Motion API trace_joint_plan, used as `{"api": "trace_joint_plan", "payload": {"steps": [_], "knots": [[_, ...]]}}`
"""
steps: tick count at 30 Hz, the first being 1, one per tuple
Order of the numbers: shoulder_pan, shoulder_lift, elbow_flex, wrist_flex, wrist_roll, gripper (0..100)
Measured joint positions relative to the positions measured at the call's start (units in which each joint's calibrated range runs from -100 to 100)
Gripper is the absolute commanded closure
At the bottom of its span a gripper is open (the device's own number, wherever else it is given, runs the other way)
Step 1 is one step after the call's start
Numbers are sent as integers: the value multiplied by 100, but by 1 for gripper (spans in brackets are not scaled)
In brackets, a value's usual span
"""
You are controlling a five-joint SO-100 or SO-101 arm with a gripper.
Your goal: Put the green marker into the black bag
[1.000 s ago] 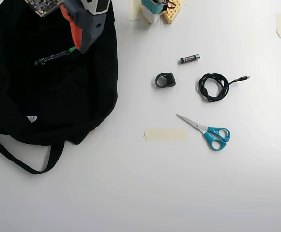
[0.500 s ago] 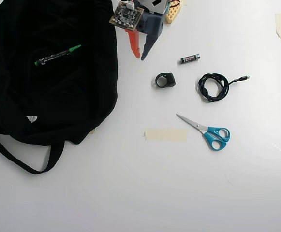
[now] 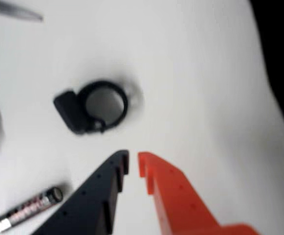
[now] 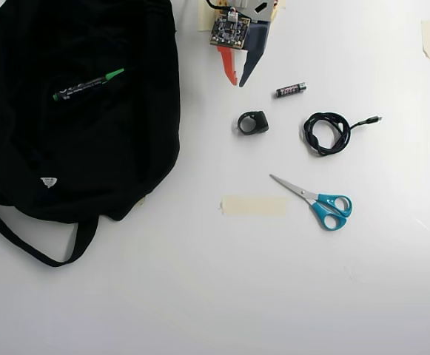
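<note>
Green marker lies on black bag. Gripper empty, jaws nearly together, above ring clip; battery beside.

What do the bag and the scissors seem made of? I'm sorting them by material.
The black bag looks like soft matte fabric: it slumps and creases. The scissors show shiny, probably metal, blades and glossy teal handles, likely plastic.
</note>
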Motion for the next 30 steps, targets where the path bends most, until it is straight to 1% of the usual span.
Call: {"api": "trace_joint_plan", "payload": {"steps": [6, 12, 19, 26, 30], "knots": [[-132, -880, 951, 0, 0, 98], [-140, -1370, 1454, 0, 10, 98], [-242, -1395, 1958, 0, 20, 98], [-360, -1411, 2060, 0, 20, 98], [-389, -1760, 2437, 0, 20, 98]]}}
